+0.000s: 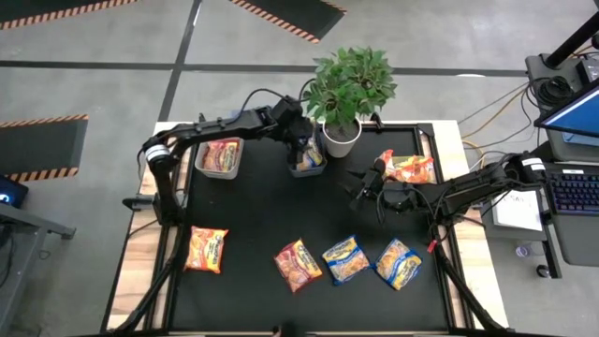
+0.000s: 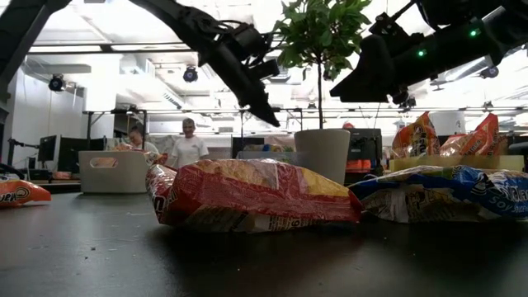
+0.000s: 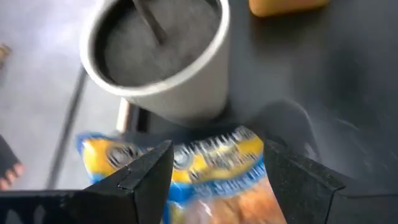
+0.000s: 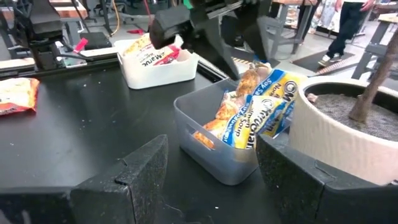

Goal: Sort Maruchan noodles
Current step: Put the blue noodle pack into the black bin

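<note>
— Four packets lie loose along the near edge of the black surface (image 1: pixel 253 215): an orange packet (image 1: pixel 207 249) off to the left, then a red packet (image 1: pixel 298 264), then two blue-and-yellow packets (image 1: pixel 345 258) and (image 1: pixel 399 263) side by side.

— And the bins?

— Three at the far side. A pale bin (image 1: pixel 221 157) holds a red-orange packet (image 1: pixel 223 153). A grey bin (image 4: pixel 214 146) just beside the plant pot (image 1: pixel 341 138) holds blue-and-yellow packets standing on edge (image 4: pixel 261 115). A third bin (image 1: pixel 409 169) on the right holds orange ones.

— Where's the left claw?

— Left claw (image 1: pixel 306 150) hangs right over the grey bin, fingers spread wide, with a blue-and-yellow packet (image 3: pixel 211 165) lying between and below them. I can't tell if it touches the packet.

— The right one?

— Right claw (image 1: pixel 360 185) sits above the surface, between the grey bin and the orange bin, pointed toward the grey bin. Its fingers stand apart with nothing between them.

— Anyone around?

— Two people (image 2: pixel 188 142) stand well back in the room.
</note>
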{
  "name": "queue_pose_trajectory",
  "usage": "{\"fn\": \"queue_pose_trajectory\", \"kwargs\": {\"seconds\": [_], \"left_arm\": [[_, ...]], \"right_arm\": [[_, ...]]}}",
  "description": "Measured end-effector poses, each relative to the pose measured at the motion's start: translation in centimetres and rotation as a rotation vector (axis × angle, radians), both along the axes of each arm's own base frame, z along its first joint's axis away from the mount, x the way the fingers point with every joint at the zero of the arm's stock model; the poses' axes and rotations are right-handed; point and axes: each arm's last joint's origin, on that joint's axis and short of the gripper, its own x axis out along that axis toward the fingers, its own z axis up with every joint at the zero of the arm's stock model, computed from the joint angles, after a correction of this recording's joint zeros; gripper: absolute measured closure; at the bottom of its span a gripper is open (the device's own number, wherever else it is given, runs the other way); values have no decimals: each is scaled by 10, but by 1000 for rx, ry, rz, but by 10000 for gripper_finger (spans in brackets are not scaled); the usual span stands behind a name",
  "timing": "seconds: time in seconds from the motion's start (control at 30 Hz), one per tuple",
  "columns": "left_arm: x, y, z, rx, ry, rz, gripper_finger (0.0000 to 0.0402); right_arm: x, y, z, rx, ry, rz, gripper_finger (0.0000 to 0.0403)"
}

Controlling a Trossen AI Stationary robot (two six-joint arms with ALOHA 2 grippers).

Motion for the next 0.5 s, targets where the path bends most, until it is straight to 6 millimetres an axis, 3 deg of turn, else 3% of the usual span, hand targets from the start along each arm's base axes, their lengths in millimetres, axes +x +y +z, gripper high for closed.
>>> {"fn": "queue_pose_trajectory", "kwargs": {"seconds": [0.2, 0.5], "left_arm": [[-5, -7, -5, -20, 14, 6, 171], [-11, 3, -49, 235, -114, 175, 171]], "right_arm": [[0, 2, 0, 20, -13, 28, 188], [1, 2, 1, 20, -18, 33, 262]]}}
